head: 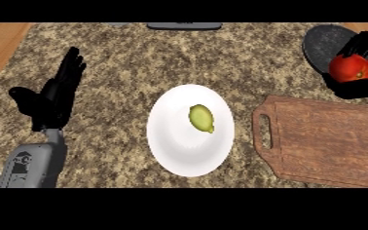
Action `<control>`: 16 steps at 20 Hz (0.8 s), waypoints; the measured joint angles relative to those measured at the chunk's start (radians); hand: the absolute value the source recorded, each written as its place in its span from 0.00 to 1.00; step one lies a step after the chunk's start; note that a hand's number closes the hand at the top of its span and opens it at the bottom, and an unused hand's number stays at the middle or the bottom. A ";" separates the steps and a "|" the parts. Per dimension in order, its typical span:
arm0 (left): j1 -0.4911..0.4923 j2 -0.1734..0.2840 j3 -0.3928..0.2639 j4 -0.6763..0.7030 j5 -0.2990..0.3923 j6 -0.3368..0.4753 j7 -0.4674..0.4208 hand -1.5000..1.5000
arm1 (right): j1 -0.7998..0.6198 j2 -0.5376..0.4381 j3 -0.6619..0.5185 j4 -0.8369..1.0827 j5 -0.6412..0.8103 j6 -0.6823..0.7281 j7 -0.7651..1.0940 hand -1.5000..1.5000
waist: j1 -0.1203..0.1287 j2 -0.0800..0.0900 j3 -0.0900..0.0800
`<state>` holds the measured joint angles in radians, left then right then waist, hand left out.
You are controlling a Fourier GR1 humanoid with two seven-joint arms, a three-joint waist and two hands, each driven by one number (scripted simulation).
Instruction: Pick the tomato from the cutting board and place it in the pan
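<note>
At the far right edge my right hand (355, 88) is curled round the red tomato (348, 68), holding it over the near rim of the dark pan (323, 41). Part of the hand is cut off by the view's edge. The brown wooden cutting board (316, 143) lies at the lower right with nothing on it. My left hand (56, 95) rests open at the left, fingers straight and pointing up, well away from all of these.
A white plate (173, 146) sits in the middle of the speckled counter with a yellow-green lemon (202, 118) on it. A grey object (184, 26) lies at the counter's far edge. Wooden edging shows at the top left corner.
</note>
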<state>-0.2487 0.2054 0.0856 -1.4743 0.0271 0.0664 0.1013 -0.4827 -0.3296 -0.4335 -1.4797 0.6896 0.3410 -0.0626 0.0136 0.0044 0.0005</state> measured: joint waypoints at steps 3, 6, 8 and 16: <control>-0.004 -0.011 -0.007 0.000 -0.006 0.006 -0.004 0.50 | -0.066 -0.085 -0.044 0.200 0.025 -0.076 -0.090 1.00 | 0.010 0.004 0.001; -0.006 -0.014 -0.010 0.003 -0.006 -0.001 -0.013 0.50 | -0.134 -0.156 -0.066 0.402 0.056 -0.157 -0.178 1.00 | 0.020 0.008 0.001; -0.010 -0.019 -0.014 0.013 -0.009 -0.002 -0.024 0.50 | -0.158 -0.189 -0.074 0.509 0.090 -0.237 -0.233 1.00 | 0.027 0.013 0.002; -0.037 -0.032 -0.035 0.014 -0.012 -0.011 -0.028 0.50 | -0.254 -0.292 -0.110 0.853 0.174 -0.472 -0.361 1.00 | 0.067 0.031 0.006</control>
<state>-0.2859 0.1736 0.0511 -1.4606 0.0147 0.0550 0.0735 -0.7369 -0.6212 -0.5430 -0.6269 0.8632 -0.1306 -0.4240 0.0807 0.0358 0.0063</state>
